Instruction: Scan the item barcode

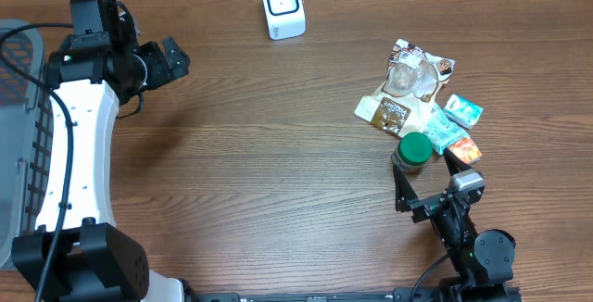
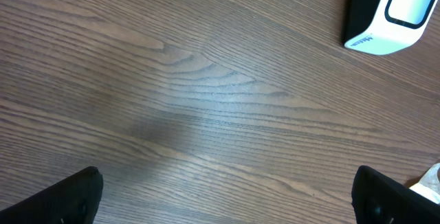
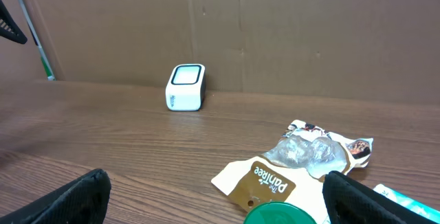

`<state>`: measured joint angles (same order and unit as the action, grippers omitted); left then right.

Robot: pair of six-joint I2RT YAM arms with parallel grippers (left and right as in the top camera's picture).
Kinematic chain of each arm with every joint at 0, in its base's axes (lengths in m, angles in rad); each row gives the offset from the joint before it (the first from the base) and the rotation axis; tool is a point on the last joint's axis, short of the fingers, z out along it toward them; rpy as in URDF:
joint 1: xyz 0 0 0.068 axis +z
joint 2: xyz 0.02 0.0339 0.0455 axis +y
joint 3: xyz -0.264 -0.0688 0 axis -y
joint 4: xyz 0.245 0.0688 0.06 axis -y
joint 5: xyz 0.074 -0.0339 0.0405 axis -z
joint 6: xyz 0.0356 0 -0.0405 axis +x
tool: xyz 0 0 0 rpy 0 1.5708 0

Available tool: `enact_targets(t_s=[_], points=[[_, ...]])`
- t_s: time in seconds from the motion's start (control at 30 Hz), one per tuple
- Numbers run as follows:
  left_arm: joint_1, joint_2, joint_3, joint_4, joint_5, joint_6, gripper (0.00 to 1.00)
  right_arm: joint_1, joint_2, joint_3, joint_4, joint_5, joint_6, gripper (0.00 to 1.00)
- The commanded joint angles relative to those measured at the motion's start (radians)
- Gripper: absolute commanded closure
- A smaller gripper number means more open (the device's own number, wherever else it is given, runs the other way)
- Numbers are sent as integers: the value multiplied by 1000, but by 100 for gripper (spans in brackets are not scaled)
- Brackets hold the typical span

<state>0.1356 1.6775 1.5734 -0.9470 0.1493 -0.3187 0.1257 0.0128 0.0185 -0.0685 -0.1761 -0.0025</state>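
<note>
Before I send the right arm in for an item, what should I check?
1. Jaws of right gripper open and empty: ok.
2. Jaws of left gripper open and empty, far from the pile: ok.
3. The scanner stands unobstructed: ok.
4. The green-lidded jar lies nearest the right gripper: ok.
5. Jar clear of neighbours: not ok, it sits close against the pouch and teal packets.
6. Barcode side of the jar known: cannot tell.
</note>
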Motion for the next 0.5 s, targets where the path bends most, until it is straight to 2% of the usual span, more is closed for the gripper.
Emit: enact_targets(t_s=[0.0,0.23,0.47], points=[[2,3,6,2,-3,-3,0,-3,-10,-10,3,0,3,0],[0,-20,6,2,-12,-2,0,-3,-10,-10,3,0,3,0],[-62,-208,-6,3,-23,-3,0,-3,-10,-10,3,0,3,0]])
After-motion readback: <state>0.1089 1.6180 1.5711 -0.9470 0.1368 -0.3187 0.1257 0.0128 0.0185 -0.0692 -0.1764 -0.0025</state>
